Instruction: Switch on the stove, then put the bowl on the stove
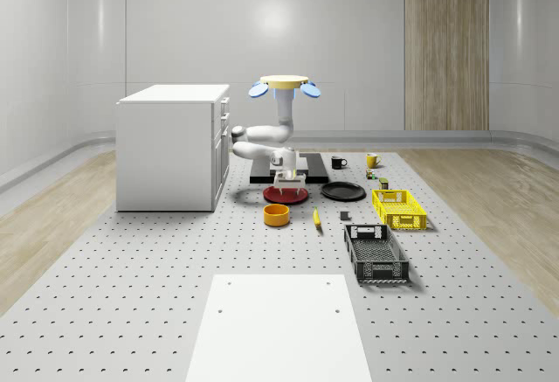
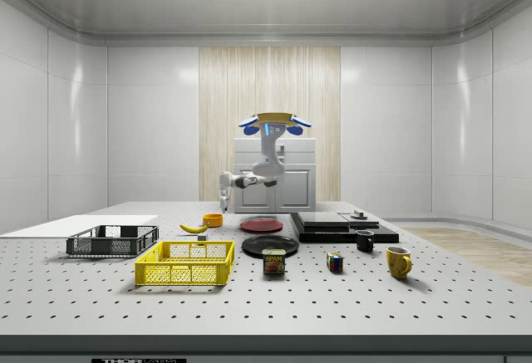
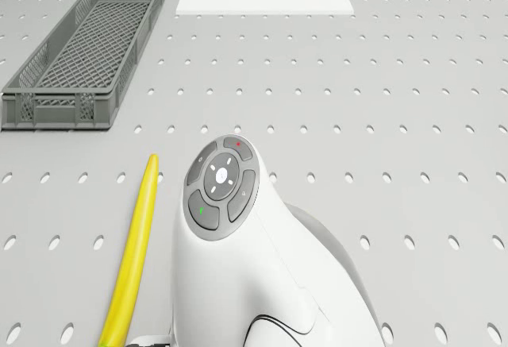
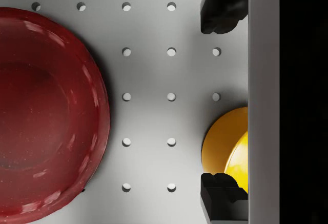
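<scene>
The drone (image 1: pixel 284 85) hovers in front of the white cabinet, above the black flat stove (image 1: pixel 316 169), and its arm hangs down. My gripper (image 1: pixel 287 181) is open and empty, above the table just in front of the red plate (image 1: pixel 286 196) at the stove's near edge. The orange bowl (image 1: pixel 276 215) sits on the table a little in front of the plate. In the wrist view the two dark fingertips (image 4: pixel 220 14) stand wide apart, with the bowl (image 4: pixel 228 149) beside one of them and the red plate (image 4: pixel 46 116) apart from it. In the side view the stove (image 2: pixel 341 226) carries a small knob (image 2: pixel 359 214).
A white cabinet (image 1: pixel 170 146) stands at the whole-scene view's left. A black plate (image 1: pixel 342 191), banana (image 1: pixel 316 217), yellow crate (image 1: pixel 399 208) and grey crate (image 1: pixel 376 253) lie to the right. Two mugs (image 1: pixel 339 163) stand behind. A white mat (image 1: pixel 279 325) lies in front.
</scene>
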### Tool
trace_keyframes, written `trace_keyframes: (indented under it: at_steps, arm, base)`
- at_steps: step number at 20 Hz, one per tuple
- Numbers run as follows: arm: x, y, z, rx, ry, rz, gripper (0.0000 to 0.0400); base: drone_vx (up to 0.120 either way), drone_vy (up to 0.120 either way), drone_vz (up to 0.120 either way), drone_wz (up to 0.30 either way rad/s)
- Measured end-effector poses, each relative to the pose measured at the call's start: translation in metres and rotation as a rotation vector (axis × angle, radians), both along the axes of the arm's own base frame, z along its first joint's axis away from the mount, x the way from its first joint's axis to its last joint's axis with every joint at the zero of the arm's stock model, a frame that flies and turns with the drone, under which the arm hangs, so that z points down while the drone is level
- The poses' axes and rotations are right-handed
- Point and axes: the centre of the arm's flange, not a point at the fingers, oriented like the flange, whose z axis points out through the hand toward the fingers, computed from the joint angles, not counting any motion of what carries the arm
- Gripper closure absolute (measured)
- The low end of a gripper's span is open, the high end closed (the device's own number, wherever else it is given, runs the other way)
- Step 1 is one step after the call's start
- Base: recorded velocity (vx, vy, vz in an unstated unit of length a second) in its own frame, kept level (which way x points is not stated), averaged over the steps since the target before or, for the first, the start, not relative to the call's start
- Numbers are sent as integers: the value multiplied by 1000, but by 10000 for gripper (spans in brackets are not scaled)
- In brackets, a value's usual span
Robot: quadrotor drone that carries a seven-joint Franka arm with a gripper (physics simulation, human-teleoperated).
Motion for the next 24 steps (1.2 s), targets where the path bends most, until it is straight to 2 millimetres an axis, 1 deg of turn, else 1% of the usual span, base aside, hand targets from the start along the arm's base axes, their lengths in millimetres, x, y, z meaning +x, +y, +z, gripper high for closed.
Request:
trace_keyframes:
  at_steps: [6,9,13,16,20,24]
  arm:
    - [0,0,0,0,0,0,0]
    - [0,0,0,0,0,0,0]
    - [0,0,0,0,0,0,0]
    - [0,0,0,0,0,0,0]
    - [0,0,3,0,0,0,0]
    - [0,0,16,0,0,0,0]
  base:
    - [120,0,0,0]
    - [120,80,0,0]
    - [120,0,0,0]
    - [120,-53,0,0]
    - [0,0,0,0]
    - [0,0,0,0]
